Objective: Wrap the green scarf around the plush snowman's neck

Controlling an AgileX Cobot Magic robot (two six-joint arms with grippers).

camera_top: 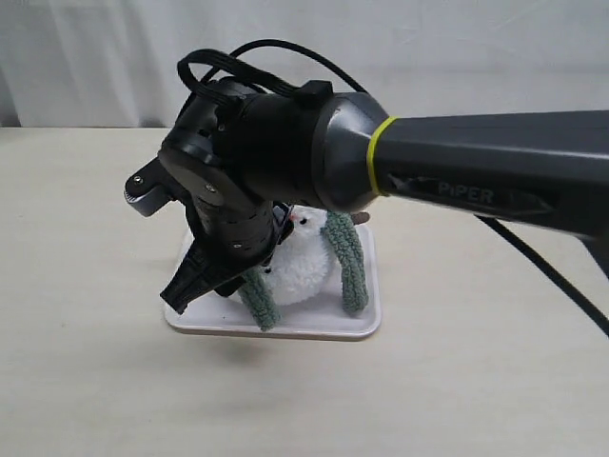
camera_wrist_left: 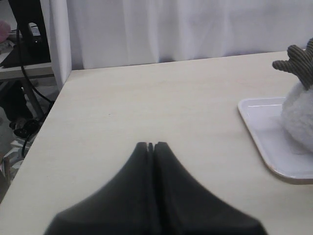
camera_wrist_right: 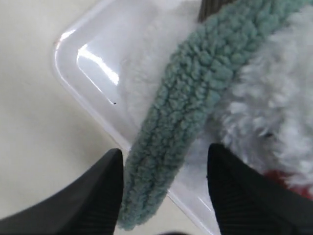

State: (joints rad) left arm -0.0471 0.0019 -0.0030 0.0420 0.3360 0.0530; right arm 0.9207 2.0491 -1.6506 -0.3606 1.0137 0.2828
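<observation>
Right claw [camera_wrist_right: 165, 149]: your fingers stand spread with one tail of the green scarf [camera_wrist_right: 195, 88] between them, not pinched. One finger brushes its edge and the other stands clear.

Scarf: dull sage green, nubbly fuzzy knit, a narrow strip. It is draped over the plush snowman [camera_top: 303, 271], white and fluffy, on a white tray [camera_top: 314, 330] on the pale table [camera_top: 95, 238].

In the exterior view two tails show, one on each side of the body. Their long axes run from the head end toward the tray's near rim, tips pointing at that rim. The stretch joining them is hidden behind your arm.

Left claw [camera_wrist_left: 150, 146]: tips pressed together, holding nothing, over bare table near the tray.
</observation>
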